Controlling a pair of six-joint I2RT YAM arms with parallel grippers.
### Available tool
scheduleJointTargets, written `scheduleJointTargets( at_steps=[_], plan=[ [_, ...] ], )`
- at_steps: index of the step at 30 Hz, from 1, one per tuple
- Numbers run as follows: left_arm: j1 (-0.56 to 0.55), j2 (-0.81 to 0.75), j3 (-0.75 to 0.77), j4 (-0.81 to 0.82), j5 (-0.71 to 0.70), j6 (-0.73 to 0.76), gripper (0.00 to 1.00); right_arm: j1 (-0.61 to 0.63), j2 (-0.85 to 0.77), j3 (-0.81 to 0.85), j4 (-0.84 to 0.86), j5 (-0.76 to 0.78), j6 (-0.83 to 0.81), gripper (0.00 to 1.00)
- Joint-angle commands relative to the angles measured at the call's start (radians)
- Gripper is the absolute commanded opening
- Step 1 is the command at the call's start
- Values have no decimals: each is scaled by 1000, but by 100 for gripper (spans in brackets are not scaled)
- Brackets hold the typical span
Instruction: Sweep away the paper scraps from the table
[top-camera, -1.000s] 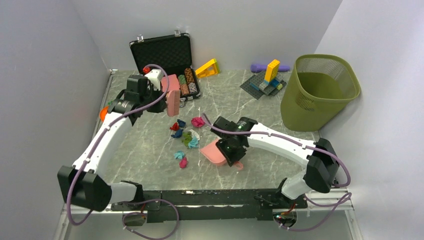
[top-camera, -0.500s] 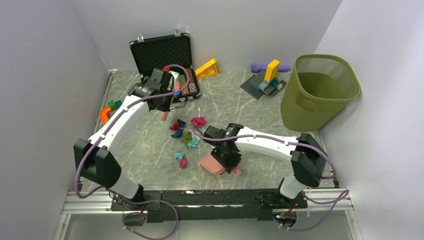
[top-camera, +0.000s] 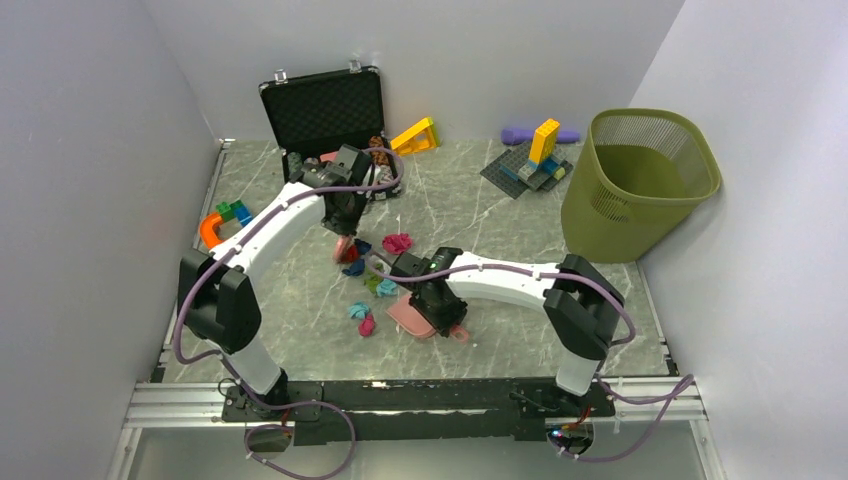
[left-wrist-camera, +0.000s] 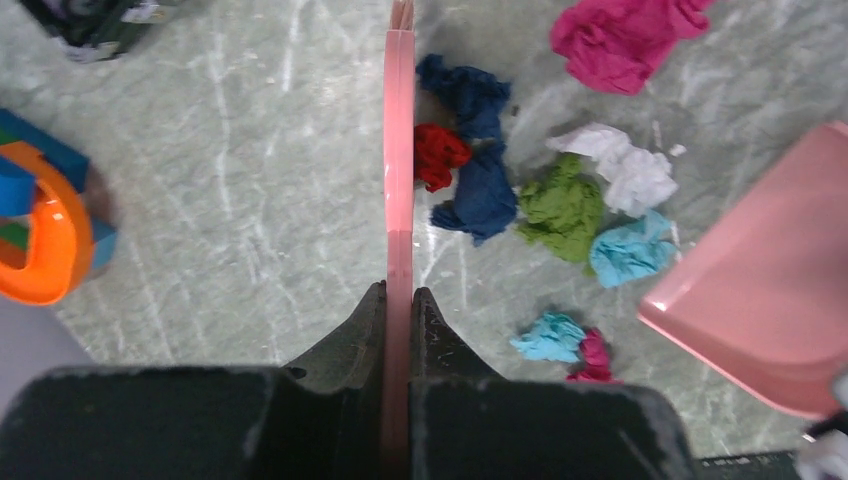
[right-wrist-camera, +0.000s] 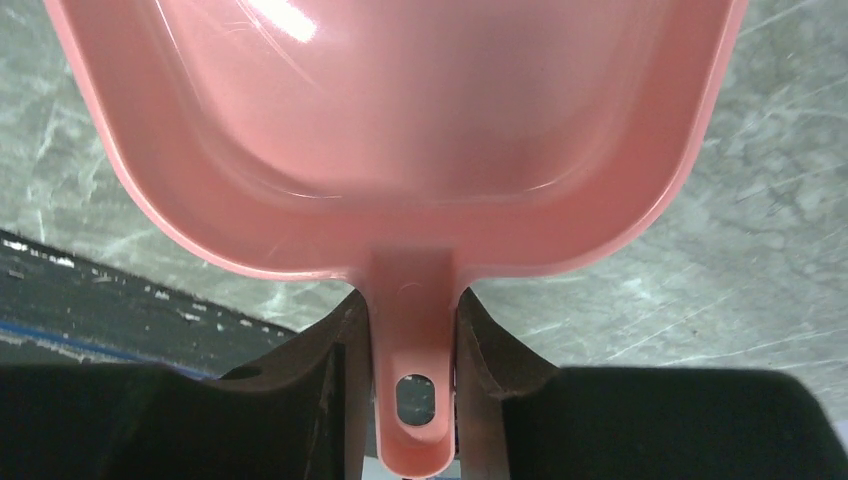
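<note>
Gripping a pink hand brush (left-wrist-camera: 398, 150) seen edge-on, the left gripper (left-wrist-camera: 398, 300) is clenched tight on it, while the right gripper (right-wrist-camera: 410, 320) clamps the handle of a pink dustpan (right-wrist-camera: 400, 130). The paper scraps (left-wrist-camera: 560, 205) lie in a loose cluster on the grey marble table (left-wrist-camera: 230, 200) between brush and pan, with the red and dark blue wads (left-wrist-camera: 440, 155) just beside the brush. A clean pass likely calls for bristles pressed down and drawn straight toward the pan, its lip flat on the surface. The teal and magenta pair (left-wrist-camera: 570, 345) nearer the arms may need a second stroke. The bristles cannot be made out, and the pan's front lip is cut off in the right wrist view.
</note>
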Motion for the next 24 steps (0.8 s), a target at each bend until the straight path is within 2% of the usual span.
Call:
scheduleJointTargets(
  at_steps=[1, 15, 18, 24],
  plan=[
    [-1, 23, 15, -12, 188, -17, 0, 3, 48, 69, 25, 89, -14, 0],
    [-52, -17, -5, 20, 588, -108, 0, 3, 146, 135, 101, 180, 6, 0],
    [-57, -43, 14, 6, 591, -114, 0, 3, 132, 113, 136, 198, 17, 0],
    [-52, -86, 56, -45, 485, -116, 0, 9, 52, 10, 226, 249, 44, 0]
  ],
)
